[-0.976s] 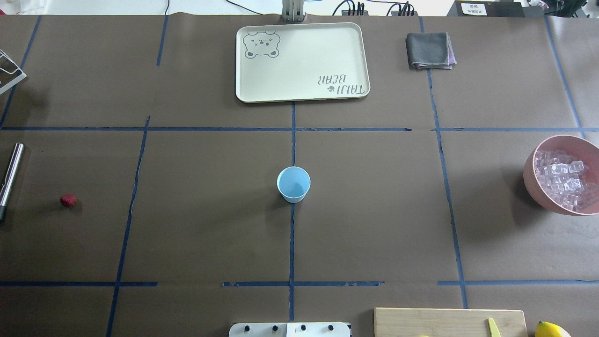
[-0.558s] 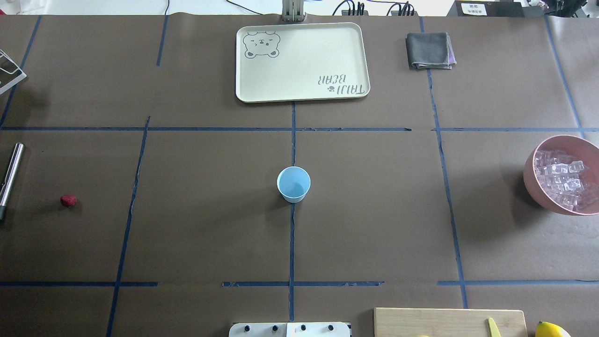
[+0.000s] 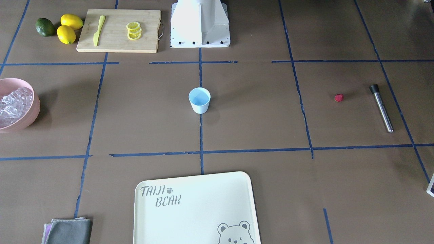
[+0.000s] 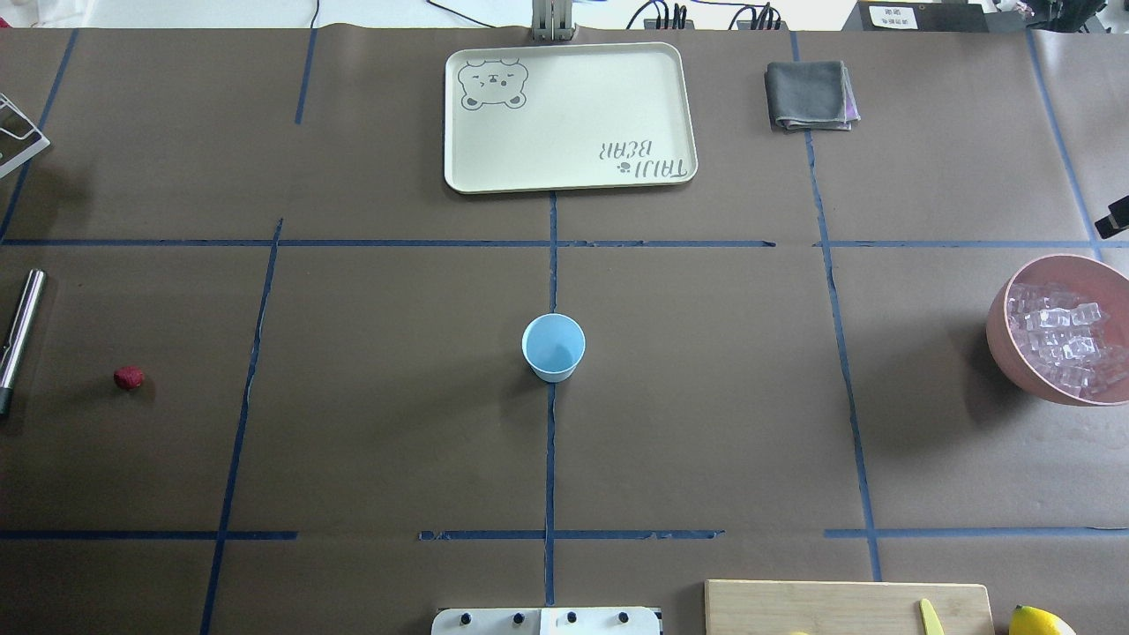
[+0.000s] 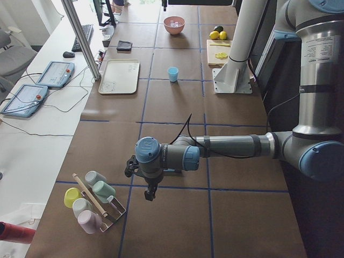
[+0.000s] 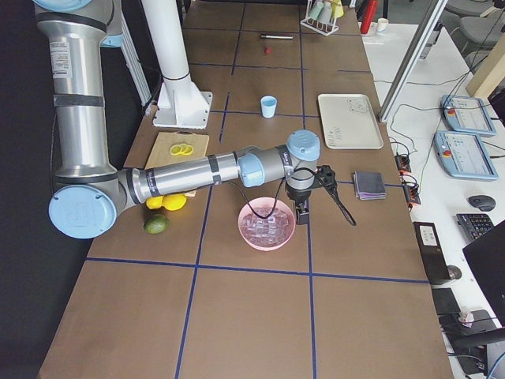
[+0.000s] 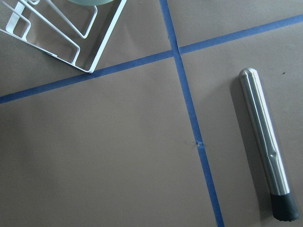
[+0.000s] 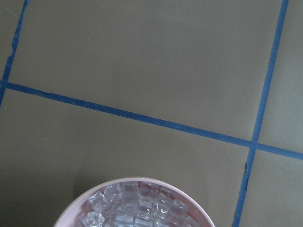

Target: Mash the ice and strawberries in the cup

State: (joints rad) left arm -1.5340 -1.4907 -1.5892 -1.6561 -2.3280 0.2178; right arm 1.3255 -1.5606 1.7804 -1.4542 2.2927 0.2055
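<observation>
The light-blue cup stands upright and empty at the table's middle; it also shows in the front view. The strawberry lies far left, next to a steel muddler. The ice fills a pink bowl at the right edge. My right gripper hangs by the bowl's far rim; only a black corner shows overhead, and it is open. My left gripper hovers past the muddler, near the cup rack; it is open.
A cream tray and a grey cloth lie at the far side. A cutting board with lemon slices and a yellow knife, lemons and a green fruit sit near the base. A white rack with cups stands far left.
A black part of my right gripper has come into the overhead view at the right edge, beyond the pink bowl. The cup, strawberry and muddler have not moved.
</observation>
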